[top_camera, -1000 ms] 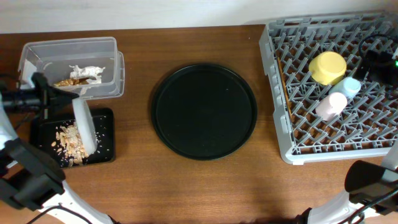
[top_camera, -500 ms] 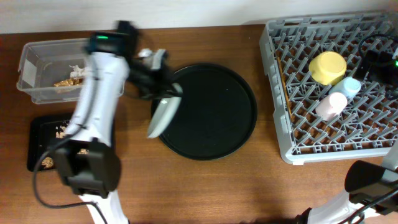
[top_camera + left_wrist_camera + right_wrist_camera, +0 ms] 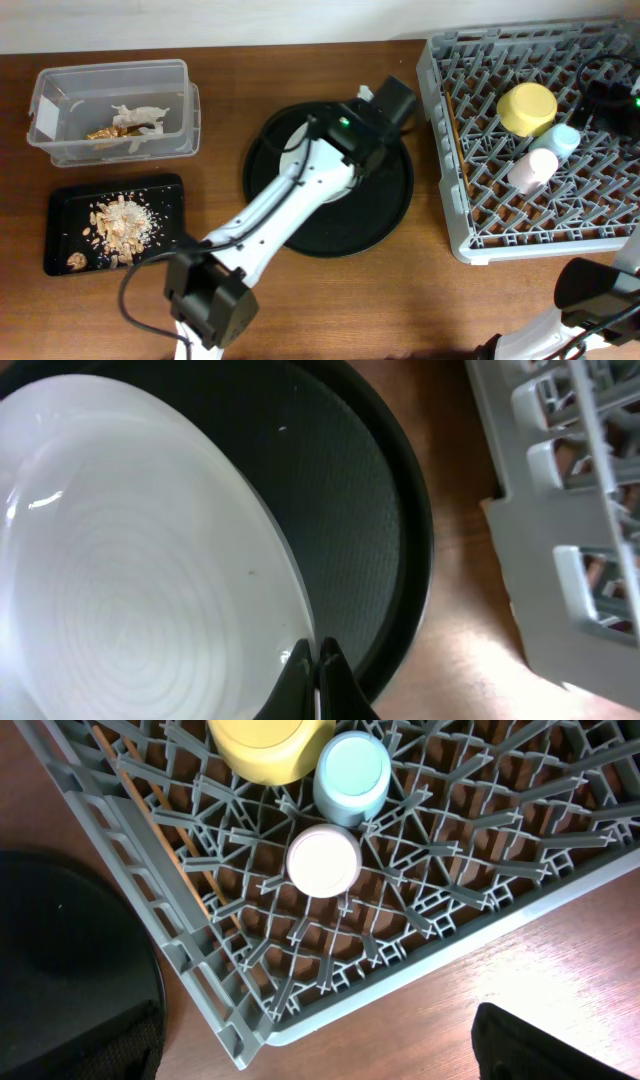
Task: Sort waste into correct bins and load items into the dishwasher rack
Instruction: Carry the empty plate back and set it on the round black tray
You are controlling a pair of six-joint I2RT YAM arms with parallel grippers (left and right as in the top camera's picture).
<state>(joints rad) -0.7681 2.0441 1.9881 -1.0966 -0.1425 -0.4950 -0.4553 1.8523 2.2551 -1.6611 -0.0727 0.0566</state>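
Over the large round black tray point(image 3: 370, 510), our left gripper point(image 3: 312, 652) pinches the pale grey-green round plate point(image 3: 130, 560). We judge it the last item for the large grey plastic rack point(image 3: 447, 160).

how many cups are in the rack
2: the pink cup and the light blue cup, side by side in the dishwasher rack, next to the yellow bowl. None look hidden.

Overhead camera looks straight down from high up: round black tray point(image 3: 385, 215) dead centre, rack point(image 3: 472, 243) to its right. Left wrist camera is in tight over the tray, aimed down across its right rim past a plate point(image 3: 130, 580). Right wrist camera hangs higher, above the rack beside the tray. All three catch the tray's rim and the rack corner next to it.
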